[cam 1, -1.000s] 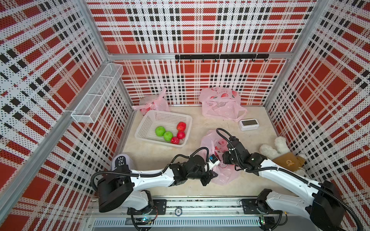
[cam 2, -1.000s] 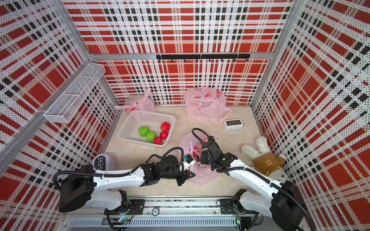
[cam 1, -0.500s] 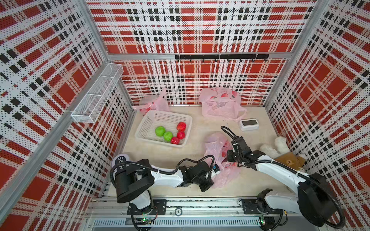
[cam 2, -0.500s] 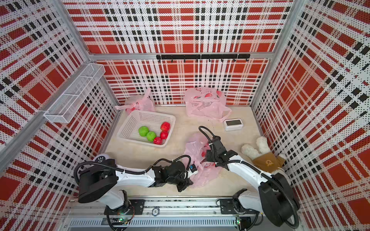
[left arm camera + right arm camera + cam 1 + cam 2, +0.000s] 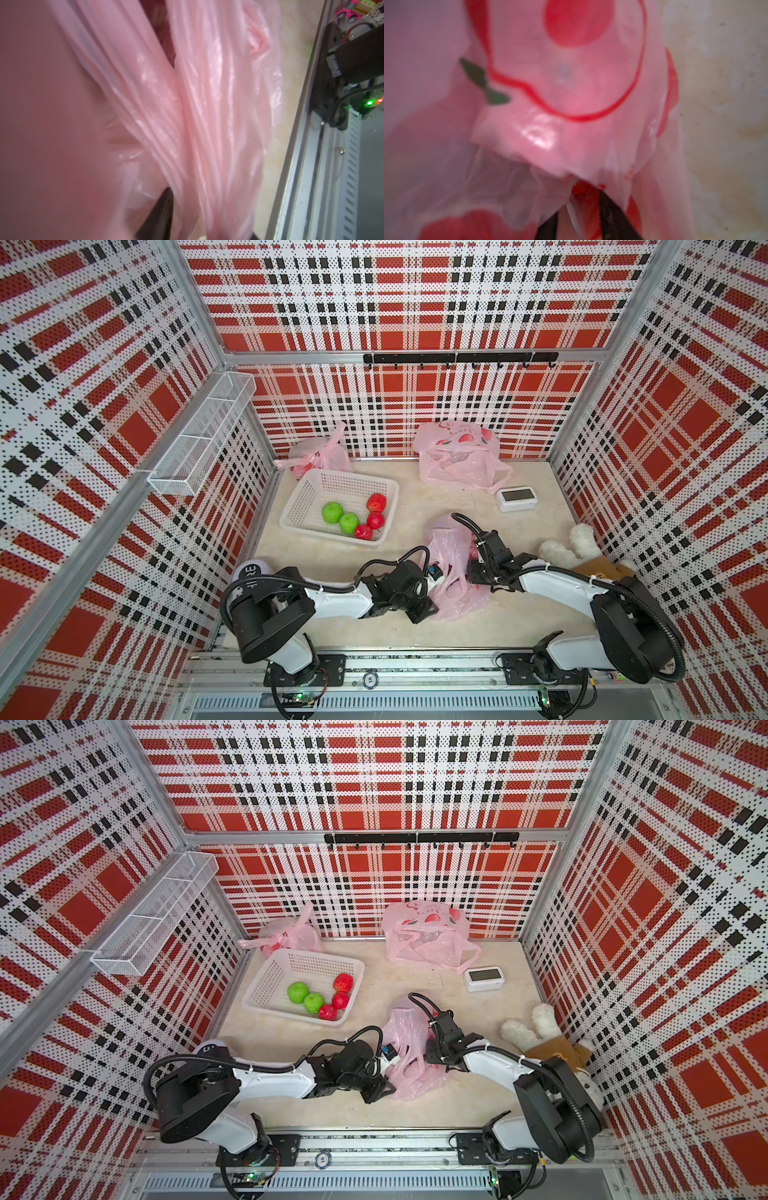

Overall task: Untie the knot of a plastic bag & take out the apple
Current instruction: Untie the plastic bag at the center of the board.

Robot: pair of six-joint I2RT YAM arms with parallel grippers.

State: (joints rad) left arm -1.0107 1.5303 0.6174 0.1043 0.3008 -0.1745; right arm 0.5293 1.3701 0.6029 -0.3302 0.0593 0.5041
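A pink plastic bag (image 5: 446, 547) slumps on the floor near the front, and its gathered strands (image 5: 207, 116) run down between my two grippers. I can make out no knot. My left gripper (image 5: 435, 592) is pressed against the bag's left side. Its jaws stand open, with a band of plastic running between them (image 5: 207, 228). My right gripper (image 5: 471, 572) is at the bag's right side, open, with a fold of film between its dark fingers (image 5: 612, 218). Red shows through the film (image 5: 577, 22); I cannot tell whether it is the apple or a print.
A white basket (image 5: 353, 477) at the left holds green and red fruit. Two more pink bags (image 5: 320, 454) (image 5: 457, 456) lean on the back wall. A white clock (image 5: 518, 498) and a plush toy (image 5: 573, 547) lie at the right. A wire shelf (image 5: 199, 439) hangs on the left wall.
Both grippers, only the left shut before, now have their jaws parted around the bag's plastic. The left arm's shoulder has swung toward the middle. The grippers have come down.
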